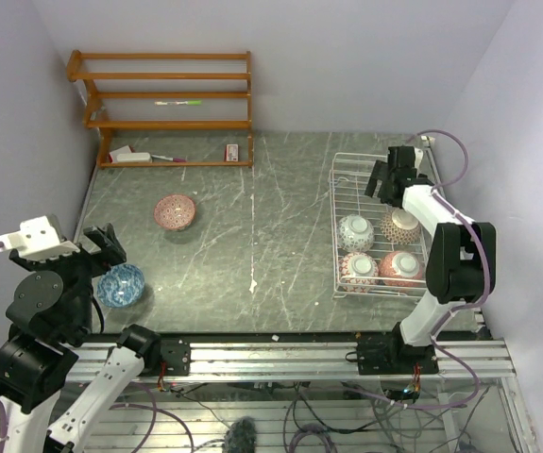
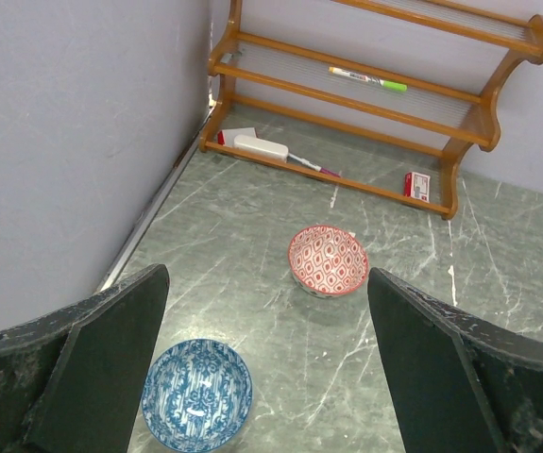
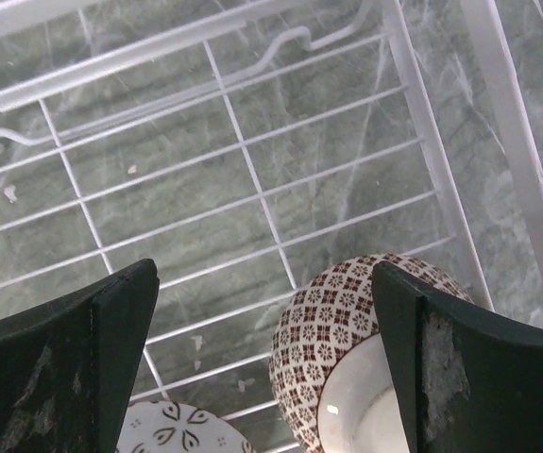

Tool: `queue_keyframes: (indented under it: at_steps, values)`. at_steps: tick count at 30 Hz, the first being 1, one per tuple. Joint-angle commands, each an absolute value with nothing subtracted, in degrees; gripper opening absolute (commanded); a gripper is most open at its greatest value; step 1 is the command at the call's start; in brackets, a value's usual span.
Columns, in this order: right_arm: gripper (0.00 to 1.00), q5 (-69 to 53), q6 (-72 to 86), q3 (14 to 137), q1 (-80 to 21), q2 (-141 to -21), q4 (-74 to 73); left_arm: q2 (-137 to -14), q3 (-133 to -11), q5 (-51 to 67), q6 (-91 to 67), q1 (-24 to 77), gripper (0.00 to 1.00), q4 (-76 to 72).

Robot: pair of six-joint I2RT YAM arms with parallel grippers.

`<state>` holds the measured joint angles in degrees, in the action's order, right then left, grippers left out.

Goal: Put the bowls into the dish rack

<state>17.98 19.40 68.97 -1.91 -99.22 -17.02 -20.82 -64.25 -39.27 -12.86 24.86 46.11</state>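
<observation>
My left gripper hangs spread and empty well above the blue bowl, wide enough, I judge, to straddle its rim. The red-patterned bowl waits farther out on the table. My right gripper, likewise spread and empty, hovers over the bare far half of the dish rack; four bowls sit packed two by two in its near half, leaving room for the last pair.
</observation>
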Motion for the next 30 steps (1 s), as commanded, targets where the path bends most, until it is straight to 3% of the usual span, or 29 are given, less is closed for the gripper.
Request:
queue_keyframes:
  at_steps: [1, 18, 24, 30]
  values:
    - [0.95, 18.8, 20.1, 65.8, -1.3, -96.3, -17.7, -20.5, -65.6, -39.7, -12.7, 25.6, 0.98, 45.8]
    - [0.96, 15.0, 21.1, 60.5, -1.9, -81.5, -12.6, -20.9, -64.1, -39.2, -13.3, 25.6, 0.98, 44.3]
    - [0.95, 16.7, 18.3, 67.8, -14.3, -81.0, -13.7, -21.5, -64.7, -38.7, -13.7, 25.6, 0.98, 44.2]
    - [0.93, 10.0, 16.6, 75.4, -28.5, -88.5, -11.1, -22.7, -67.0, -38.5, -15.6, 25.7, 0.98, 46.1]
